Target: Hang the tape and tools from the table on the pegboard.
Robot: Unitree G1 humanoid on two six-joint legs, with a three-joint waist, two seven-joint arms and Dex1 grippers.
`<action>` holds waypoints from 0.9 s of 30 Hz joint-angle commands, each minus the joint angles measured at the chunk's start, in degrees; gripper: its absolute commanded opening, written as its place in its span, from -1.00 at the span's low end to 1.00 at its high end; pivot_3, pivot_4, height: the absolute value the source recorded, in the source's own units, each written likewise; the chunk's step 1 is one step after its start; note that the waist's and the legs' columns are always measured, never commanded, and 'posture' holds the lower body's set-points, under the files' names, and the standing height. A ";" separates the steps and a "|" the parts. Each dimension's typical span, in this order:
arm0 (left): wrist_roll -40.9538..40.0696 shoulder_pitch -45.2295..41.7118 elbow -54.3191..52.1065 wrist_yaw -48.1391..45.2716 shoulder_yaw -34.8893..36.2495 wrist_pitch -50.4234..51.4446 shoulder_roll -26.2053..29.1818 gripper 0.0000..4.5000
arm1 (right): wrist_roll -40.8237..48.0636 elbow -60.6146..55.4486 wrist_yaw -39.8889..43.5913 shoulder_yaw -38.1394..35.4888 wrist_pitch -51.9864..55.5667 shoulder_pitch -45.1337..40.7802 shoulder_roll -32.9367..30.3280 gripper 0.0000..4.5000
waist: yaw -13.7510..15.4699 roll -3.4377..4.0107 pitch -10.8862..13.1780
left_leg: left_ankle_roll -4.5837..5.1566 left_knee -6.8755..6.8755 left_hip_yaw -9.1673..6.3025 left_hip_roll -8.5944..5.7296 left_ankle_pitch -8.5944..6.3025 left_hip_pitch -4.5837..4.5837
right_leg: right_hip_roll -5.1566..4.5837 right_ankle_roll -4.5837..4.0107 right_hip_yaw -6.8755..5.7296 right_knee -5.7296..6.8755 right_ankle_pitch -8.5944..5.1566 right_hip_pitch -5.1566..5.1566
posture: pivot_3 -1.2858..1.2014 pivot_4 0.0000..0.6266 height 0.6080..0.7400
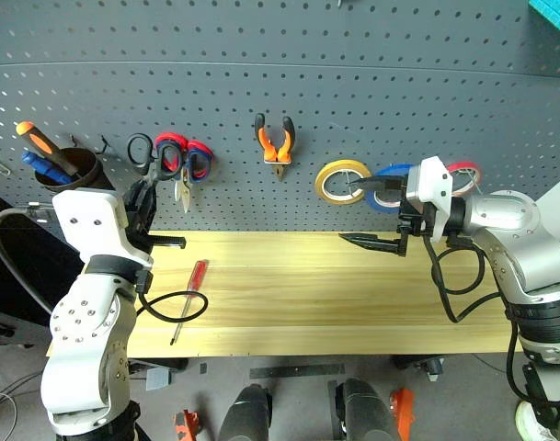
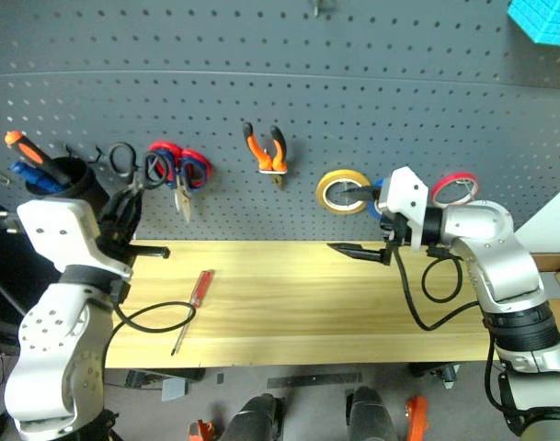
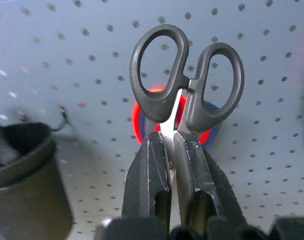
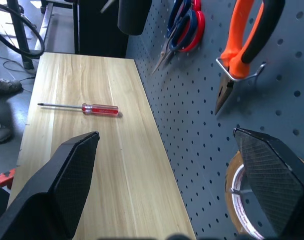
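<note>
Dark grey pegboard fills the background, its grid of small holes running behind a light wooden table. Grey floor below, cables at the left edge.

Count on the board: three tape rolls in a row, yellow roll, blue tape and thin red roll, the blue one partly hidden behind the right gripper. One pair of orange-and-black pliers hangs nose down on a metal hook. One pair of red-and-blue scissors hangs beside them to the left. One black cup at far left holds an orange-handled screwdriver and something blue.

Count on the table: one red-handled screwdriver, lying alone on the planks near the left end, tip toward the front edge.

Left gripper: fingers clamped tight on the blades of the black-handled scissors, the loops held up close against the pegboard, just left of the red-and-blue pair.

Right gripper: jaws spread wide, nothing between them, held just in front of the yellow and blue rolls and above the table's back edge.
</note>
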 commanded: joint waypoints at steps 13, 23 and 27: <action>-2.48 -1.72 2.03 1.05 0.49 2.46 0.26 -0.99 | 0.32 -3.76 -0.51 -1.25 1.15 0.24 -1.00 1.00 | -0.02 0.01 -0.03 | 0.00 0.04 -0.02 0.01 0.01 0.02 | 0.00 -0.03 0.00 0.04 0.02 0.01 | 0.05 -0.49 1.00; -3.56 -0.45 0.23 2.35 -0.64 4.69 -0.76 -0.99 | 0.63 -4.51 -0.77 -1.34 1.79 0.73 -1.05 1.00 | -0.30 0.01 -0.03 | 0.00 0.04 0.00 0.01 0.01 0.05 | 0.00 -0.04 0.03 0.03 0.03 0.01 | 0.05 -0.48 1.00; -3.47 -1.80 2.01 2.42 -1.20 6.07 -0.20 -0.99 | 0.62 -4.56 -0.87 -1.25 1.77 0.80 -0.96 1.00 | -0.33 0.01 -0.03 | 0.00 0.04 0.00 0.00 0.01 0.05 | 0.01 -0.04 0.03 0.04 0.03 0.02 | 0.05 -0.47 1.00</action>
